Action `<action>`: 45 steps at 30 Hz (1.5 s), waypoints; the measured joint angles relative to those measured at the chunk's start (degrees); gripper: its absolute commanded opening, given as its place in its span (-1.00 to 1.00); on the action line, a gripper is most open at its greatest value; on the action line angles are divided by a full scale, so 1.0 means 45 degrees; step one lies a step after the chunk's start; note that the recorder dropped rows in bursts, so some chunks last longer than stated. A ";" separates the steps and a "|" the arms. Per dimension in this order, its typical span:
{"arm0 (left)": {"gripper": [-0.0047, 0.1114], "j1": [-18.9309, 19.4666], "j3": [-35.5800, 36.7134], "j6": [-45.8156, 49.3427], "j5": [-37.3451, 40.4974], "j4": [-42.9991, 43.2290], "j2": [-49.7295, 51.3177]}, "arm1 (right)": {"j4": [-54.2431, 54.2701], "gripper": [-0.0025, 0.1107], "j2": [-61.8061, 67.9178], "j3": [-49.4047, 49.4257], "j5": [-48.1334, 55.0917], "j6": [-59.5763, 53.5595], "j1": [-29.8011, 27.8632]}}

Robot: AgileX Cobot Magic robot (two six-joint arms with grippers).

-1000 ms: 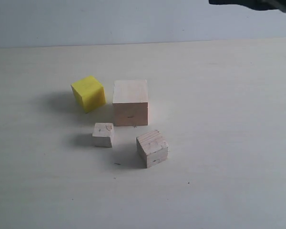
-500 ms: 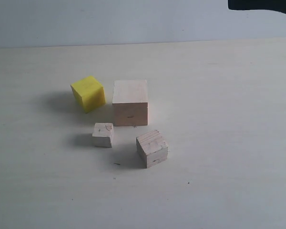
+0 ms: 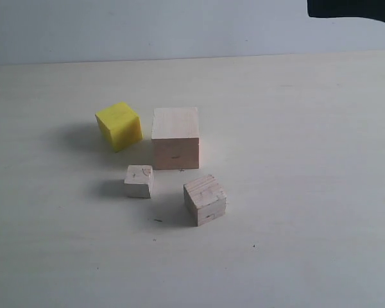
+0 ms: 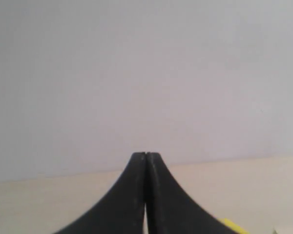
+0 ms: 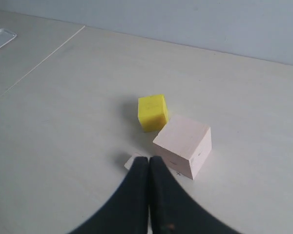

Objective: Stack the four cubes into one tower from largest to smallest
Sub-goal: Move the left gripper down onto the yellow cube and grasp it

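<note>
Left gripper and right gripper both have jaws pressed together, holding nothing, and neither touches a cube. All four sit loose on the worktop, well in from its far edge: big cube mid-cluster, yellow cube just beside it toward the left edge, small cube and mid cube on its near side. Tower not started. My read: none of three placements done, yellow onto big goes first.
</note>
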 measured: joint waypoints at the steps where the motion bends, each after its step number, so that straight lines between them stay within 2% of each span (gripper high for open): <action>1: -0.92 -0.0385 -0.0585 0.0259 0.0507 0.0000 0.0714 | 0.0000 -0.96 0.0000 0.0000 0.0000 -0.0029 0.0000; 7: -0.92 -0.2811 -0.3765 0.2767 0.4132 0.0023 0.5129 | -0.0020 -0.96 0.0000 0.0000 0.0490 -0.0395 0.0000; 12: -0.92 -0.3933 -0.5225 0.3562 0.6161 0.0023 0.8014 | -0.0194 -0.96 0.0000 0.0000 0.1098 -0.0470 0.0000; 20: -0.92 -0.4150 -0.5453 0.3657 0.6352 -0.0849 1.0011 | -0.0203 -0.96 0.0000 0.0000 0.1648 -0.0508 0.0000; 25: -0.92 -0.4150 -0.5453 0.3680 0.6327 -0.2091 1.1072 | -0.0203 -0.96 0.0000 0.0000 0.1676 -0.0530 0.0000; 32: -0.90 -0.4150 -0.5453 0.3680 0.6163 -0.1897 1.2098 | -0.0203 -0.96 0.0000 0.0000 0.1679 -0.0530 0.0000; 34: -0.66 -0.4150 -0.5453 0.3710 0.5803 -0.1340 1.2360 | -0.0203 -0.96 0.0000 0.0000 0.1704 -0.0530 0.0000; 37: 0.04 -0.4150 -0.5453 0.3761 0.5265 -0.1096 1.2717 | -0.0203 -0.96 0.0000 0.0000 0.1957 -0.0530 0.0000; 40: 0.51 -0.4150 -0.5453 0.3804 0.4727 -0.0901 1.2898 | -0.0203 -0.96 0.0000 0.0000 0.2172 -0.0530 0.0000; 41: 0.58 -0.4150 -0.5453 0.3804 0.4393 -0.0759 1.2926 | -0.0203 -0.96 0.0000 0.0000 0.2304 -0.0530 0.0000; 45: 0.58 -0.4150 -0.5453 0.3804 0.2813 -0.0116 1.3037 | -0.0225 -0.96 0.0000 0.0000 0.2621 -0.0530 0.0000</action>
